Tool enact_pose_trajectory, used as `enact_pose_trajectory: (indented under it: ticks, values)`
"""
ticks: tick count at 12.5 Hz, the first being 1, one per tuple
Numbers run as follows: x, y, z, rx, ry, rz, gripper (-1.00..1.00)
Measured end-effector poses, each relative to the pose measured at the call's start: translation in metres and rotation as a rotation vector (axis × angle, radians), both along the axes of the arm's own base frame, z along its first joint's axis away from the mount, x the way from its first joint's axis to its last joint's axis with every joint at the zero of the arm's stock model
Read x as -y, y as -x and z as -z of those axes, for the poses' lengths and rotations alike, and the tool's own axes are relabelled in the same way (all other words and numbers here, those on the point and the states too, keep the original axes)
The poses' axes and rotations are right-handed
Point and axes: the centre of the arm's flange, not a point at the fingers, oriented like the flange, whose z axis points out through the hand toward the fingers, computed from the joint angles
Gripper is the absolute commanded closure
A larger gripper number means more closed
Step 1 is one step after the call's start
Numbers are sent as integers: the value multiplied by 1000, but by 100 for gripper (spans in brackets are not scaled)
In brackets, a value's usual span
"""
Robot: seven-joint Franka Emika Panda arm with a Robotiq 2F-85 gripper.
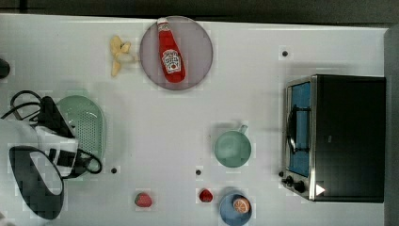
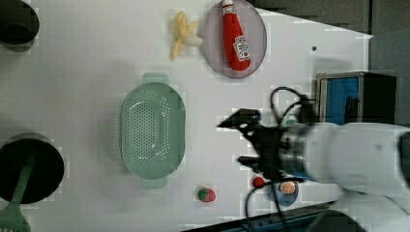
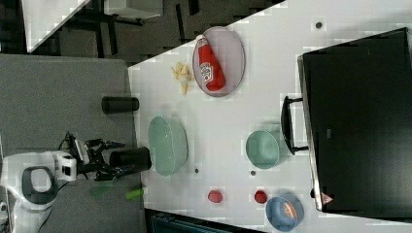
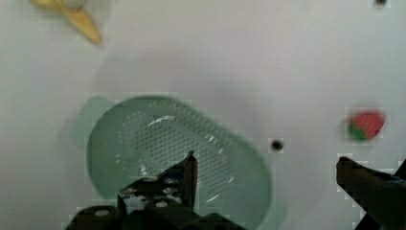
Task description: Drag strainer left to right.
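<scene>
Gripper point(image 2: 239, 142) spread wide (above table); strainer point(image 2: 153, 130) flanked by strawberry point(image 2: 206, 194).

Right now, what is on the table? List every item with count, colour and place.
strainer: 1, pale mint green, the top view's left, empty
cup: 1, green, centre-right, beside the oven
plate: 1, grey-purple, top edge
ketchup bottle: 1, red, lying on the plate
banana: 1, yellow, peeled, left of the plate
strawberries: 2, red, bottom edge
bowl: 1, blue, bottom edge, holding an orange slice
toaster oven: 1, black and silver, the top view's right
gripper: 1, black, open, above the strainer
</scene>
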Motion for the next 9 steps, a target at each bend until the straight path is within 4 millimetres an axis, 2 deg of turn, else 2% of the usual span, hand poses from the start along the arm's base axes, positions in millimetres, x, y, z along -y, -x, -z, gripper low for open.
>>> enact_pose_trajectory:
  ticks: [4,6,9]
  values:
    - [-40,-6,59,-42,-91,195,-100]
    - [-37,1,108,-99,-62,240,-100]
    - [-24,0,171,-123,-96,314,-100]
